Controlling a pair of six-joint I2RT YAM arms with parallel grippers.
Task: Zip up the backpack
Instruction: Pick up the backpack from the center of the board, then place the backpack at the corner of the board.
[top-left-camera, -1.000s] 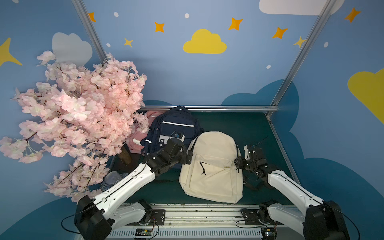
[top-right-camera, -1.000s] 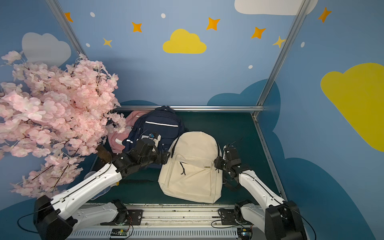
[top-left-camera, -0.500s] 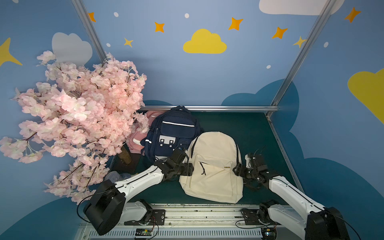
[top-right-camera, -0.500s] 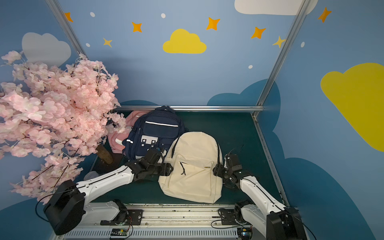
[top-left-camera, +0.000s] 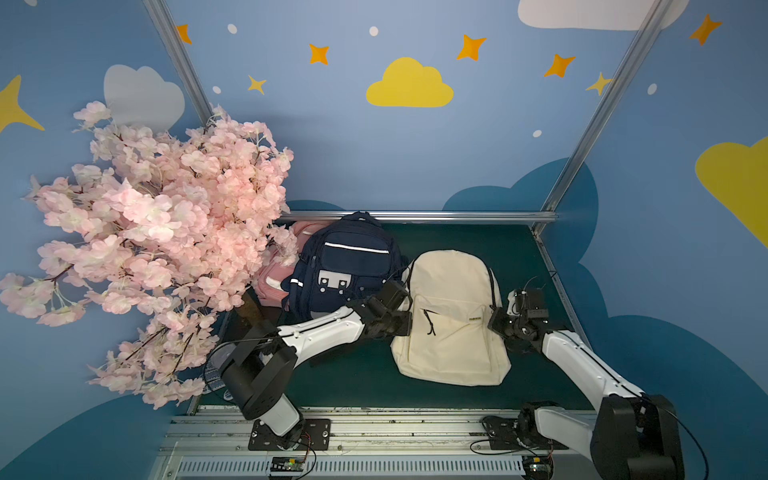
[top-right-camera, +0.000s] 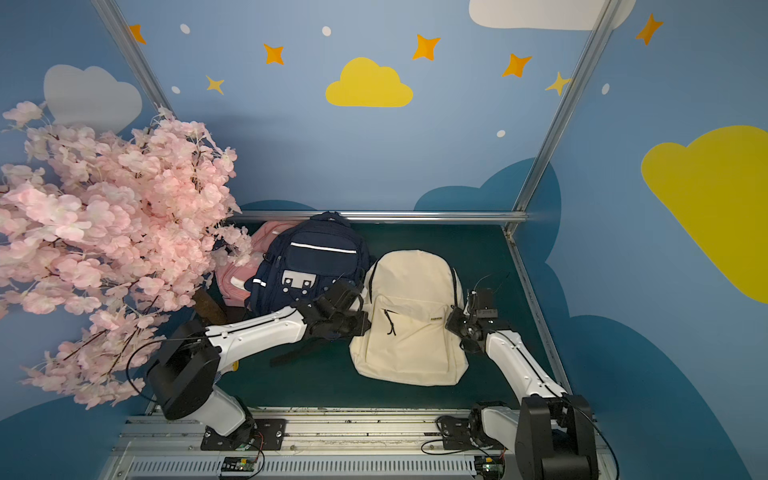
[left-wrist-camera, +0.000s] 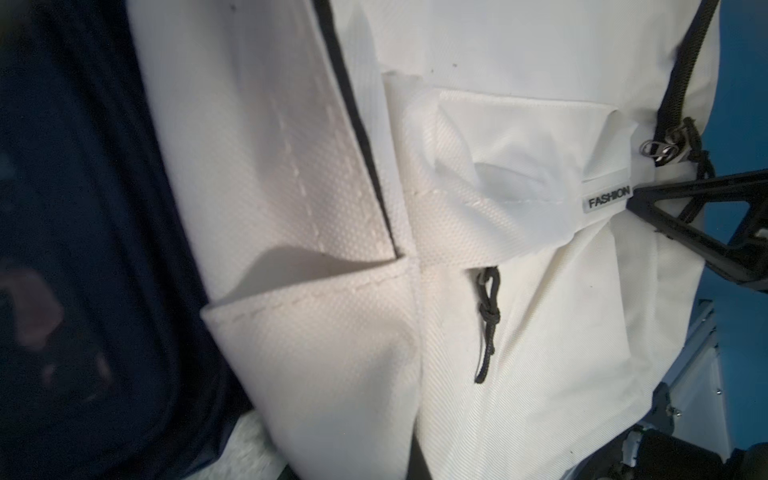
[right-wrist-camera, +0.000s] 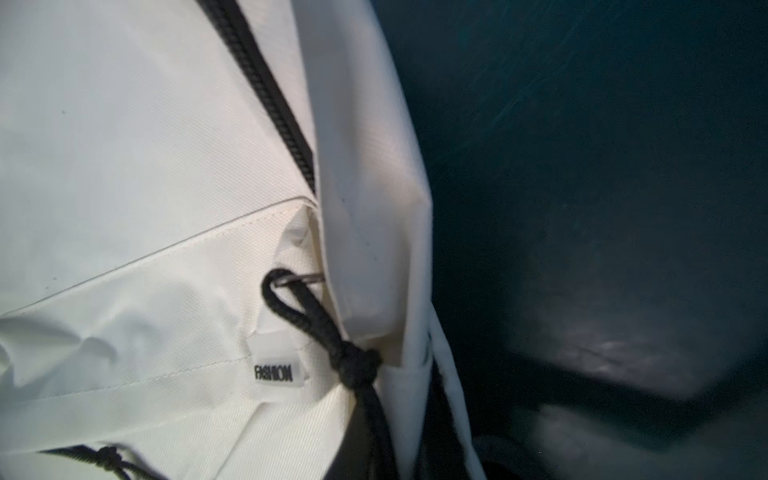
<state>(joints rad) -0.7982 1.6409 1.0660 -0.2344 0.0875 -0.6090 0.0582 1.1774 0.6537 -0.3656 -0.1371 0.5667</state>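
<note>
The cream backpack (top-left-camera: 451, 324) has shifted on the bench (top-left-camera: 353, 382), toward its right edge. Both arms are in against its sides. The right gripper (top-left-camera: 495, 323) has pinched narrow beside the zipper's pull cord (right-wrist-camera: 357, 365). The left gripper (top-left-camera: 406, 323) sits at the opposite side, and I cannot tell its jaws' gap. Zipping looks about to begin.

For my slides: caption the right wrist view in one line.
Close on the cream backpack: its black zipper runs down to a knotted cord pull beside the FASHION label, green table behind.
</note>
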